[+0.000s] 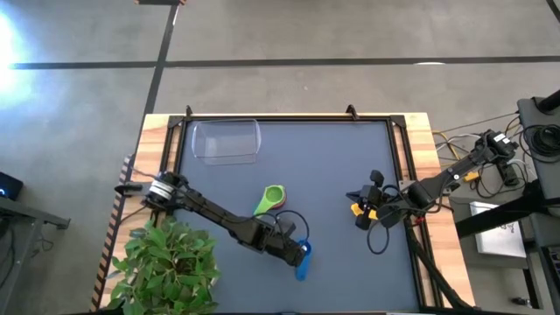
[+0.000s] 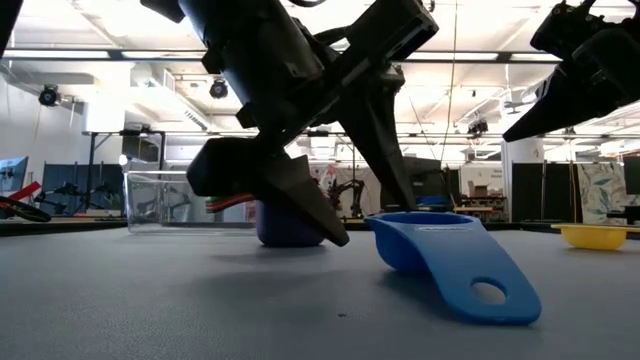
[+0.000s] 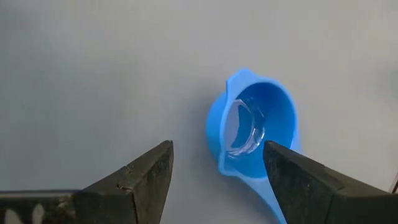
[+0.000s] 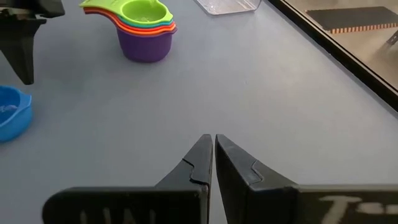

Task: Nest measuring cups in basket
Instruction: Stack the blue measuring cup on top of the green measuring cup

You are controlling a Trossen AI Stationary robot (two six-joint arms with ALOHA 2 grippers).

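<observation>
A blue measuring cup [image 3: 255,127] sits mouth up on the grey table near its front edge [image 1: 303,260], handle toward the near edge [image 2: 480,285]. My left gripper [image 3: 217,149] hangs open, slanting down just over it [image 1: 293,252]. One finger is beside the cup's bowl and the other over the handle root. A stack of nested cups [image 4: 144,28], purple at the bottom and green on top, stands mid-table [image 1: 271,199]. The clear basket [image 1: 226,140] rests at the far left. My right gripper [image 4: 213,140] is shut and raised at the right [image 1: 359,199]. A yellow cup [image 2: 595,235] sits near it.
A potted green plant [image 1: 166,262] stands at the near left corner beside my left arm. A raised black frame [image 1: 289,118] runs around the table. Cables [image 1: 381,236] hang from the right arm.
</observation>
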